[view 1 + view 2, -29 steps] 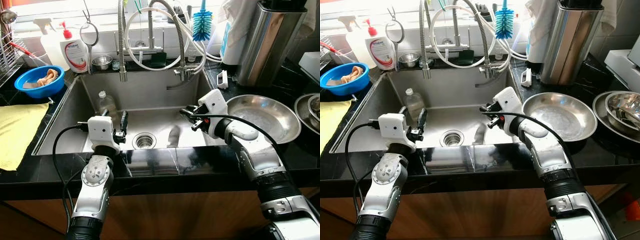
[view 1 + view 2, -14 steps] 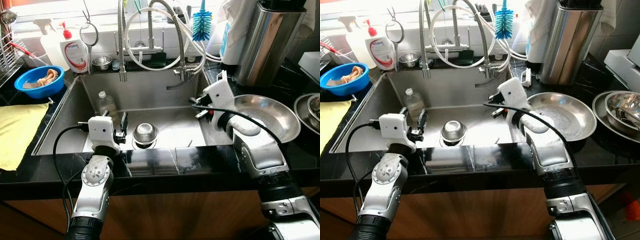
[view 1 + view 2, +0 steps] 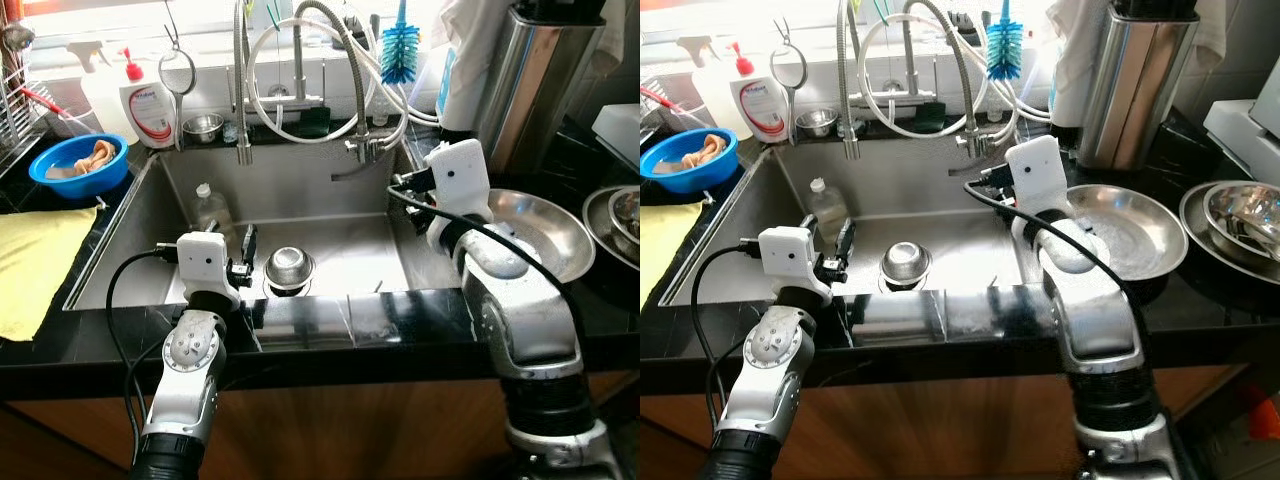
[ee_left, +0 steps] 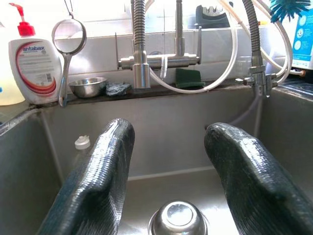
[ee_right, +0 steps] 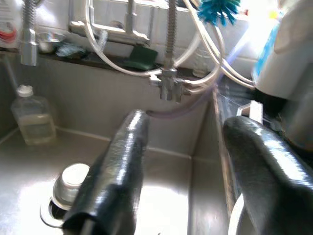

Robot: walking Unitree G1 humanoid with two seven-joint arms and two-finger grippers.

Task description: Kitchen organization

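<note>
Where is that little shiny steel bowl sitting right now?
The small steel bowl sits upside down over the drain in the steel sink, just ahead of the left gripper.

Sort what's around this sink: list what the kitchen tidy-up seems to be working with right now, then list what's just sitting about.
In play:
small steel bowl, upside down over the drain
sink
left gripper, open, near the bowl
right gripper, open, raised at the sink's right side
large steel pan

Lying about:
blue bowl
soap bottle
yellow cloth
bottle brush
plastic bottle
</note>
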